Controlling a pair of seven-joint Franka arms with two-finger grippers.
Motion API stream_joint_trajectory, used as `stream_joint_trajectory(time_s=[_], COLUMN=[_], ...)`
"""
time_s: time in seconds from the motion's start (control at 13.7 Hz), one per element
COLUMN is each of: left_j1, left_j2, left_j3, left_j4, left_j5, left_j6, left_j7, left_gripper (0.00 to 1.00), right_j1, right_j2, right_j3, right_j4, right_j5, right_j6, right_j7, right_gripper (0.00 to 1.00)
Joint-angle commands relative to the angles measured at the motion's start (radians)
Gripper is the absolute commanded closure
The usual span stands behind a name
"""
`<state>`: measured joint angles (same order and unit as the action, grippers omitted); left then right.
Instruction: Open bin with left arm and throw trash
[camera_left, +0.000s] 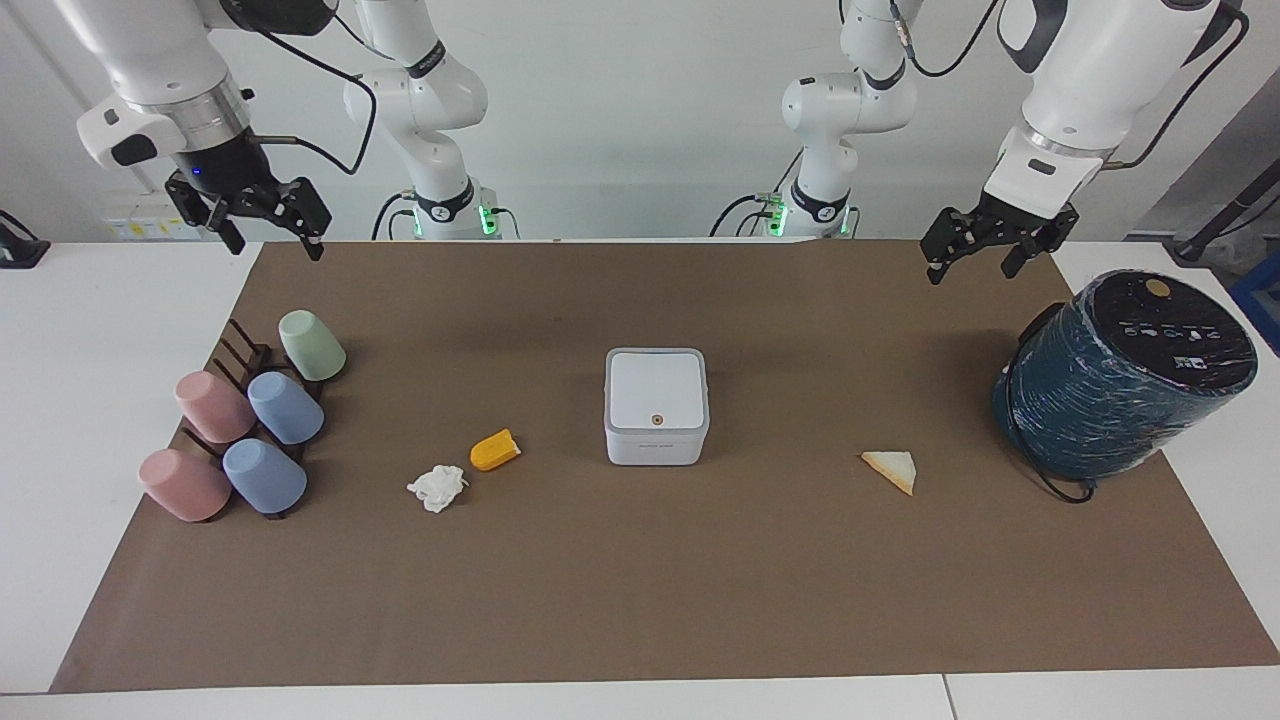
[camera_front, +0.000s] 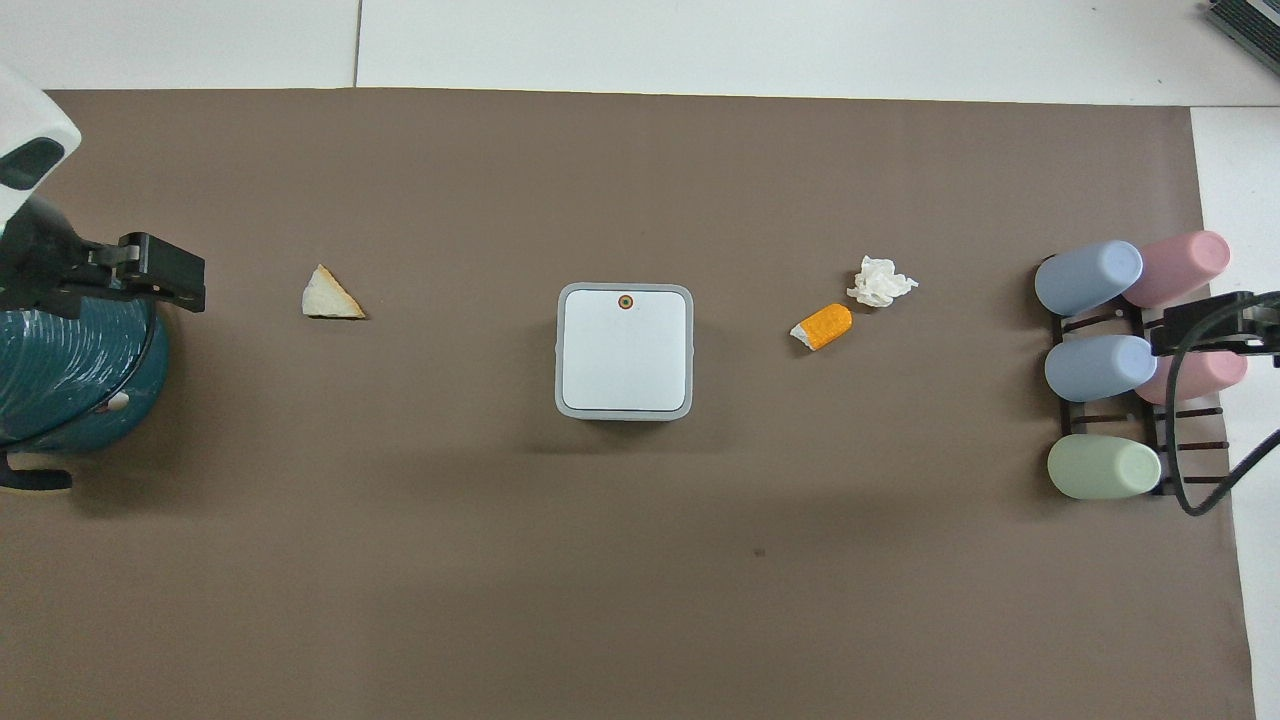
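Observation:
The white square bin (camera_left: 656, 405) stands in the middle of the brown mat with its lid shut and the orange dot on top; it also shows in the overhead view (camera_front: 625, 350). A crumpled white tissue (camera_left: 437, 488) (camera_front: 880, 281) and an orange chunk (camera_left: 495, 450) (camera_front: 823, 326) lie beside the bin toward the right arm's end. A pale bread triangle (camera_left: 892, 469) (camera_front: 330, 297) lies toward the left arm's end. My left gripper (camera_left: 970, 270) (camera_front: 150, 272) hangs open and empty, high by the teal cylinder. My right gripper (camera_left: 279, 248) (camera_front: 1200, 330) hangs open and empty above the cup rack.
A big dark-teal wrapped cylinder (camera_left: 1125, 375) (camera_front: 75, 380) lies at the left arm's end of the mat with a black cable under it. Several pastel cups (camera_left: 240, 430) (camera_front: 1100, 365) sit on a dark rack at the right arm's end.

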<state>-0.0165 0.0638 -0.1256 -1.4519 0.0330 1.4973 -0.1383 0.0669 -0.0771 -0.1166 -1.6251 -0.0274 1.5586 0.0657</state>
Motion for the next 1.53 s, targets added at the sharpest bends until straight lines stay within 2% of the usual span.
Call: stream_joint_trajectory(time_s=[0.0, 1.09, 1.31, 1.46], left_j1=[0.009, -0.006, -0.036, -0.081], left_j2=[-0.035, -0.022, -0.015, -0.003], left_j3=[0.003, -0.005, -0.003, -0.003], left_j4=[-0.041, -0.036, -0.031, -0.031], left_j5=[-0.01, -0.021, -0.057, -0.067], left_j6=[0.005, 0.034, 0.04, 0.067], left_j7=[0.022, 0.045, 0.036, -0.044], left_gripper=[0.0, 0.02, 0.04, 0.07], right_j1=[-0.01, -0.009, -0.009, -0.009], right_j2=[-0.003, -0.004, -0.004, -0.004], right_j3=[0.006, 0.006, 0.006, 0.006], right_j4=[0.007, 0.005, 0.004, 0.004], right_j5=[-0.019, -0.019, -0.019, -0.019], right_j6=[-0.022, -0.022, -0.023, -0.023], right_j7=[-0.017, -0.017, -0.015, -0.015], right_gripper=[0.0, 0.0, 0.0, 0.0])
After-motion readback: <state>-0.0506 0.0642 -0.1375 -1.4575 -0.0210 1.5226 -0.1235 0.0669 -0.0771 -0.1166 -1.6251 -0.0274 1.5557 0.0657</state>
